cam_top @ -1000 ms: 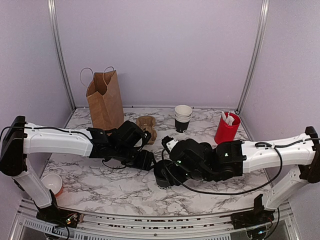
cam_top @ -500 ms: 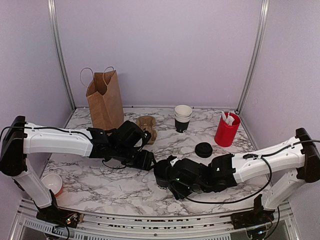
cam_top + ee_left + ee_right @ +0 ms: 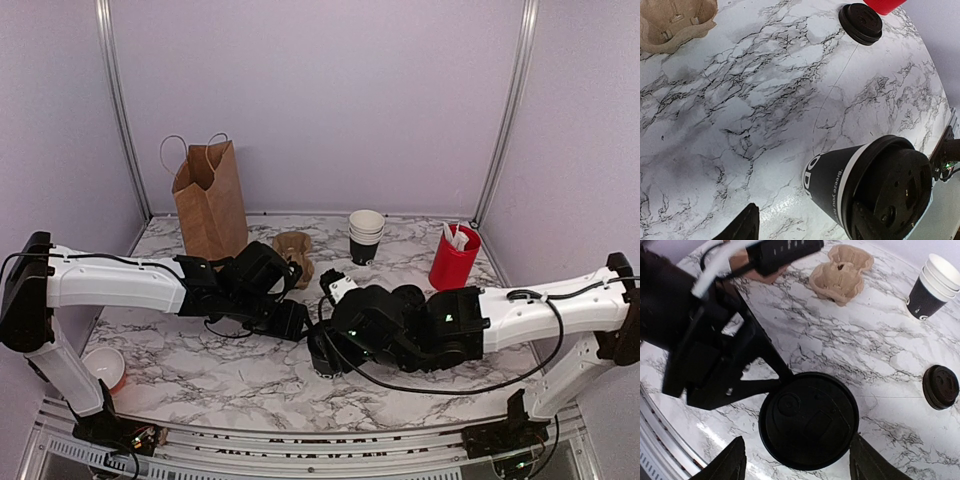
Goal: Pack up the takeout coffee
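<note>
The takeout coffee (image 3: 810, 420) stands upright on the marble table (image 3: 200, 372) near front centre, directly under our right gripper (image 3: 798, 439). That gripper's fingers are spread to either side of the lid, with a clear gap on one side and the other fingertip right at the lid's edge (we cannot tell if it touches). Our left gripper (image 3: 298, 325) comes in from the left at cup-wall height, jaws also spread. In its wrist view one finger (image 3: 742, 227) is visibly apart from the cup wall and the other overlaps the lid rim. Both arms crowd the cup, and the right arm hides most of it from the top camera. Farther back we see a loose black lid (image 3: 940, 386), a pulp cup carrier (image 3: 841, 271), a stack of lidless cups (image 3: 935, 285), a red holder (image 3: 453, 258) and a paper bag (image 3: 210, 200). The cup is black with a white band and white lettering, and its embossed black lid is seated on the rim.
</note>
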{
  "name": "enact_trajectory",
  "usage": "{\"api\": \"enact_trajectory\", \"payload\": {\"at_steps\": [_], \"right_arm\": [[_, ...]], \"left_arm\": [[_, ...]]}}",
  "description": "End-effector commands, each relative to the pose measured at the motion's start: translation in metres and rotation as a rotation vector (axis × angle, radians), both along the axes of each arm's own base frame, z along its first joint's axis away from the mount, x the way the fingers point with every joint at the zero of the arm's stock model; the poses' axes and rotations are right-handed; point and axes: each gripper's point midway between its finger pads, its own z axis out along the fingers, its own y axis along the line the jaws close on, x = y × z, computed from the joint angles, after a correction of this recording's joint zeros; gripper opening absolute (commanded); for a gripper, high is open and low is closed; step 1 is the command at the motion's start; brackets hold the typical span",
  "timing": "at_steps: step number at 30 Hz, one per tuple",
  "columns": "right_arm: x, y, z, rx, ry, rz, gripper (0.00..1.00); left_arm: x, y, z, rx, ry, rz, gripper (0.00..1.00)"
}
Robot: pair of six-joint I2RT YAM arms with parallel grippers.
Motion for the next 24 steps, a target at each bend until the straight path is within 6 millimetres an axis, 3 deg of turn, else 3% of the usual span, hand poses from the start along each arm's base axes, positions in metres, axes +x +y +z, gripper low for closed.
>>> {"api": "enact_trajectory", "payload": {"at_steps": [1,3,6,12,20,23,24], "right_arm": [[-0.007,-0.005,-0.075,-0.155,0.063,-0.001,0.69],[-0.013,-0.008,-0.098,-0.190,0.114,0.001,0.69],[-0.016,-0.013,-0.103,-0.183,0.141,-0.018,0.69],[-0.009,-0.016,-0.072,-0.145,0.091,-0.040,0.70],[0.002,0.009,0.004,0.003,0.026,-0.010,0.70],[-0.002,0.019,0.016,0.075,0.071,0.044,0.62],[-0.004,0.021,0.015,0.091,0.095,0.059,0.55]], "left_arm": [[-0.007,0.009,-0.013,0.049,0.016,-0.006,0.63],[-0.007,0.009,-0.012,0.048,0.015,-0.008,0.63],[-0.007,0.008,-0.012,0.046,0.015,-0.011,0.63],[-0.006,0.008,-0.012,0.047,0.015,-0.009,0.63],[-0.006,0.009,-0.011,0.047,0.011,-0.003,0.63],[-0.006,0.010,-0.011,0.049,0.010,-0.004,0.63],[-0.007,0.010,-0.011,0.049,0.009,-0.004,0.63]]}}
